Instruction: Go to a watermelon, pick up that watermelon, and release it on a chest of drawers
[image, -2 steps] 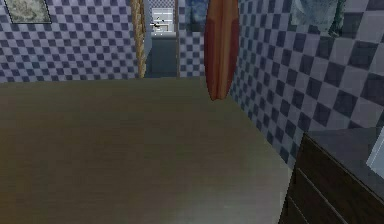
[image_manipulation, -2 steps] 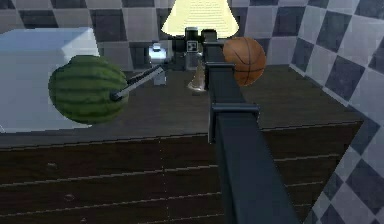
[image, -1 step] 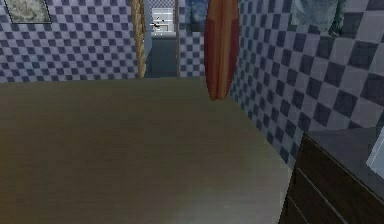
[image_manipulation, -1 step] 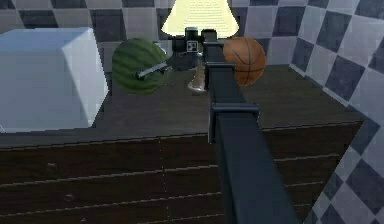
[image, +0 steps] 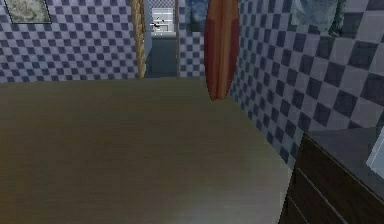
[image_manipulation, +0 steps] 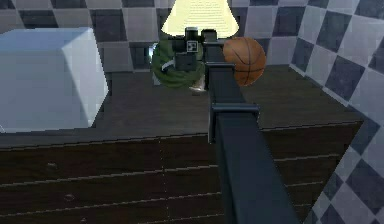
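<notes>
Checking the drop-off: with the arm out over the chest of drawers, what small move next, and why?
Probably release the watermelon: it shows at the gripper, with the chest of drawers beneath the arm. Whether it is actually held cannot be told.

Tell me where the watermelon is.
Arm side view, upper middle: the watermelon is between the white box and the brown ball, by the lamp.

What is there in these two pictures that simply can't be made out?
Arm side view: whether the fingers hold the dark green round watermelon; it shows right at them, with the dark wooden chest of drawers behind.
Arm side view: the pale yellow lampshade is cut by the top edge; the arm hides its base.
Forward view: the framed picture is cut by the top-left corner.
</notes>
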